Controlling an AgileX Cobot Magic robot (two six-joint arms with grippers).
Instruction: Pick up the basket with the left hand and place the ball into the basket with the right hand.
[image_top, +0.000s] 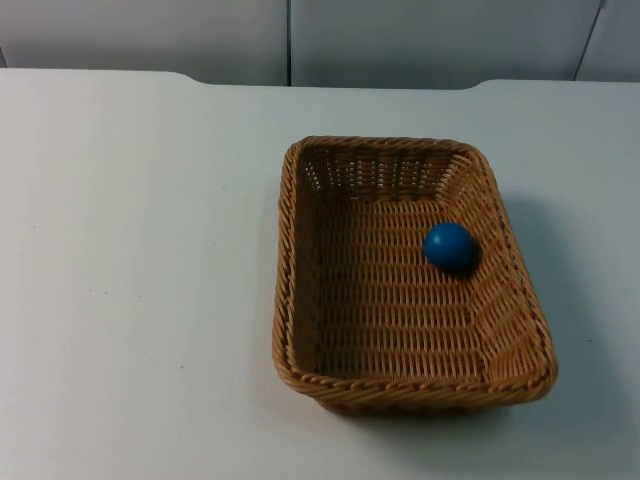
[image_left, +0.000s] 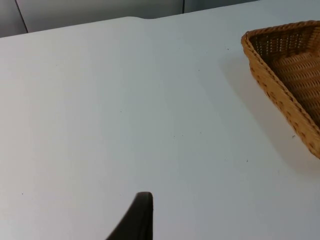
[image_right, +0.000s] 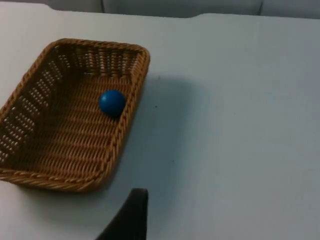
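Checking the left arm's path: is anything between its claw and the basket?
Nothing visible. Bare white table lies between the left claw's fingertip and the basket. The blue ball already sits inside the basket.

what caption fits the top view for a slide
Blue ball lying inside the wicker basket on the white table.

One wicker basket (image_top: 300, 300) stands on the white desk (image_top: 130, 250), toward the desk's right side. One blue ball (image_top: 449, 246) lies inside it, against the basket's right wall. That makes two things in all on the desk: a single basket and a single ball.
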